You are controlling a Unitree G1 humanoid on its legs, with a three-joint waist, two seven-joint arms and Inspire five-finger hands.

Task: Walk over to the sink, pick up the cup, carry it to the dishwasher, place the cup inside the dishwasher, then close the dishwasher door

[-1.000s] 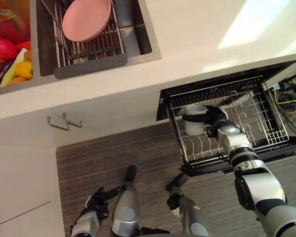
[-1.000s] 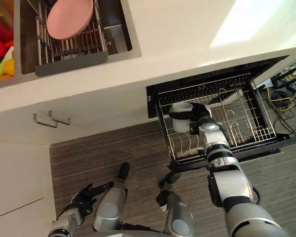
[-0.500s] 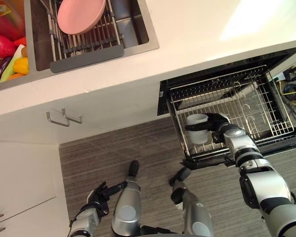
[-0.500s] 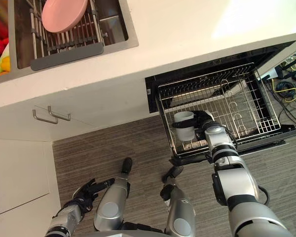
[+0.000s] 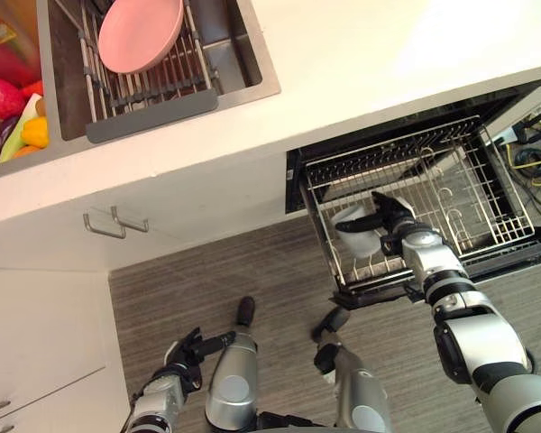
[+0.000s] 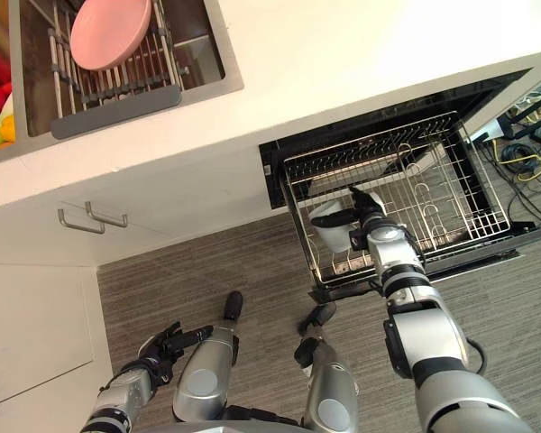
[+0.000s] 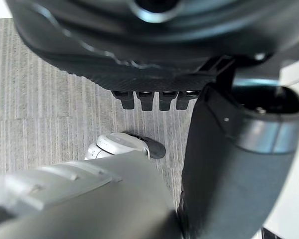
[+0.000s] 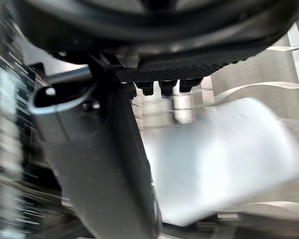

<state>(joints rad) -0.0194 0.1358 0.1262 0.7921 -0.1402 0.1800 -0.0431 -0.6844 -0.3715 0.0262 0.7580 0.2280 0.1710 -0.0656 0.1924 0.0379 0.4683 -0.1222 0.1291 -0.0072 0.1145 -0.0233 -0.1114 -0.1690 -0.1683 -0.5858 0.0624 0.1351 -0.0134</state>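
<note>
Seeing sink [image 5: 243, 50] at 11 o'clock with a pink plate [image 5: 140, 34] propped on its rack [image 5: 153, 90]; taking the sink end of the job as done. Down at 7 o'clock, left hand [image 5: 176, 356] low over the floor [image 5: 207, 280], fingers loosely spread, holding nothing; probably parked out of the way for a one-hand job. Over at 3 o'clock, dishwasher [image 5: 295, 180] pulled open, wire basket [image 5: 473, 194] slid out for reach from above. Cup [image 5: 361, 239] sitting at the basket's 9 o'clock end, looks tipped rather than upright, apparently resting on the wires. Right hand [image 5: 392, 219] just beside it on its 3 o'clock side: thumb laid across the cup, fingers opened away toward 12, not clamped round it. Reads as the letting-go part of placing. Next up: back the hand out without dragging the cup over, then shut the dishwasher. Worth watching for a finger snagging the wires.
</note>
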